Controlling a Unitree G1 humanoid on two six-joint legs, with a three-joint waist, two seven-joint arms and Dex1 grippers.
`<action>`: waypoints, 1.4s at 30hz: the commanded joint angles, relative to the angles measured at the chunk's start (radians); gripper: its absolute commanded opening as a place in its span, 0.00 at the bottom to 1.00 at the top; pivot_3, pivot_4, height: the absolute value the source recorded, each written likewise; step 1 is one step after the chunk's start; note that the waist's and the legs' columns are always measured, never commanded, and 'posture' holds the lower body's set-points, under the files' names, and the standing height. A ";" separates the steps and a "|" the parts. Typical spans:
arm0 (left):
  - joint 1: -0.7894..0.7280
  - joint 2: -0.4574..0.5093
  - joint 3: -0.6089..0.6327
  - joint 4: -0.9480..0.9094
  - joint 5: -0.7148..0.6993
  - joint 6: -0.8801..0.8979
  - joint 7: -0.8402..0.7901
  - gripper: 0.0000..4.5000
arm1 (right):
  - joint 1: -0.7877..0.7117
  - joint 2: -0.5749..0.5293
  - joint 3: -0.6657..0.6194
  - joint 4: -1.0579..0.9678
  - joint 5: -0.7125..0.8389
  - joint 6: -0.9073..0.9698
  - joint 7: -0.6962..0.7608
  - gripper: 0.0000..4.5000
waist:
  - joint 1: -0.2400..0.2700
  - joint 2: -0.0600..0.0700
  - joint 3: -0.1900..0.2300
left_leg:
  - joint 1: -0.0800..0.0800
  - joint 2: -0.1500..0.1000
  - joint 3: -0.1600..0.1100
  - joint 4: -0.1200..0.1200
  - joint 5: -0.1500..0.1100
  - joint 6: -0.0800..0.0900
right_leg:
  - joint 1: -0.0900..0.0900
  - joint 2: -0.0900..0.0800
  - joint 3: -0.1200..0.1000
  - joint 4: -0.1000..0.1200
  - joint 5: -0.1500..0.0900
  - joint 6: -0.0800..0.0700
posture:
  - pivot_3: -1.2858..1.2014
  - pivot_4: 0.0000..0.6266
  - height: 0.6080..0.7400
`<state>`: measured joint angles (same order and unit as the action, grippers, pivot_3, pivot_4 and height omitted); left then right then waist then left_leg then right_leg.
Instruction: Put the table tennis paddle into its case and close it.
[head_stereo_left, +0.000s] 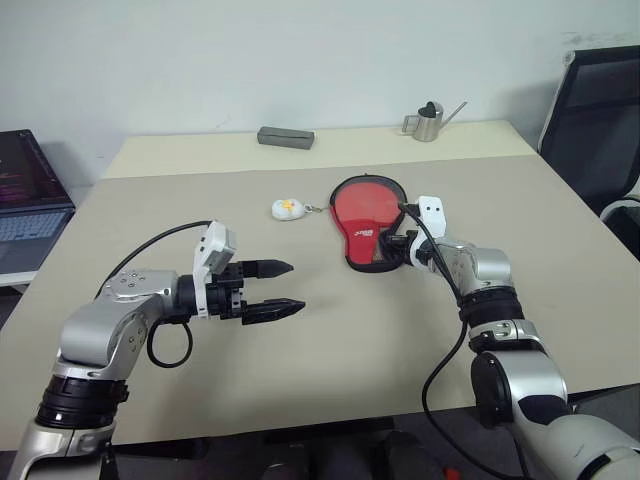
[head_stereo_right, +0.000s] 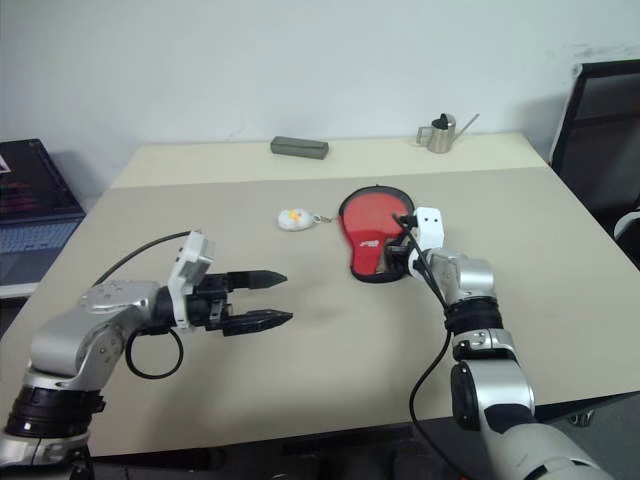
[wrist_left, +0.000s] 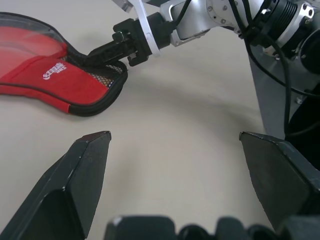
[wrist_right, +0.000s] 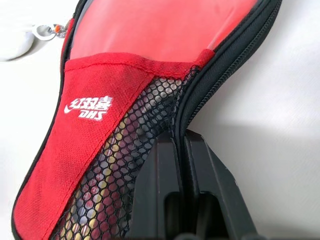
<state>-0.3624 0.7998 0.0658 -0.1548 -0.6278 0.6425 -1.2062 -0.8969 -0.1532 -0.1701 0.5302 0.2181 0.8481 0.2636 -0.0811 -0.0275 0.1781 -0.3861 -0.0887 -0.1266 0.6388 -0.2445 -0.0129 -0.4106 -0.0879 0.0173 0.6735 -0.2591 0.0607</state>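
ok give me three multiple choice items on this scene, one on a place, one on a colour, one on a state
1. Where is the small white-and-yellow charm?
A. robot's left of the red paddle-shaped fabric case
B. on the case
C. beside the metal watering can

2. The case's mesh pocket is:
A. white
B. black
C. blue

3. The left gripper is:
A. shut on the case
B. shut, empty
C. open

Key: 1 A, it lies on the table left of the case. 2 B, black netting. 3 C, fingers apart over bare table.
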 joint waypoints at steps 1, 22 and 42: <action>0.001 0.043 0.026 -0.031 -0.015 -0.016 -0.047 1.00 | 0.033 -0.025 -0.005 -0.111 0.027 0.066 0.005 0.01 | 0.003 0.000 0.000 | 0.000 0.000 0.000 0.000 0.000 0.000 | 0.000 0.000 0.000 0.000 0.000 0.000 | 0.52 0.24 1.00; 0.016 0.136 -0.013 -0.106 -0.031 -0.013 -0.193 1.00 | 0.458 -0.101 -0.040 -0.885 0.184 0.645 -0.009 0.01 | 0.046 0.000 0.000 | -0.008 0.003 -0.002 -0.009 -0.001 -0.002 | -0.003 0.000 -0.002 -0.015 -0.001 0.000 | 0.52 0.24 1.00; 0.075 0.137 -0.048 -0.212 -0.069 0.001 -0.218 1.00 | 0.884 -0.070 -0.173 -1.330 0.499 0.766 -0.154 0.01 | 0.055 0.000 -0.001 | -0.006 0.005 -0.002 -0.009 -0.001 -0.001 | 0.001 0.000 -0.004 -0.015 -0.002 -0.001 | 0.52 0.24 1.00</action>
<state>-0.2865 0.9299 0.0145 -0.3299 -0.6686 0.6407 -1.4128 -0.0509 -0.2221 -0.3418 -0.7811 0.6660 1.5626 0.1251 -0.0265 -0.0273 0.1773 -0.3919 -0.0835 -0.1291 0.6295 -0.2457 -0.0142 -0.4097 -0.0877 0.0134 0.6580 -0.2607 0.0600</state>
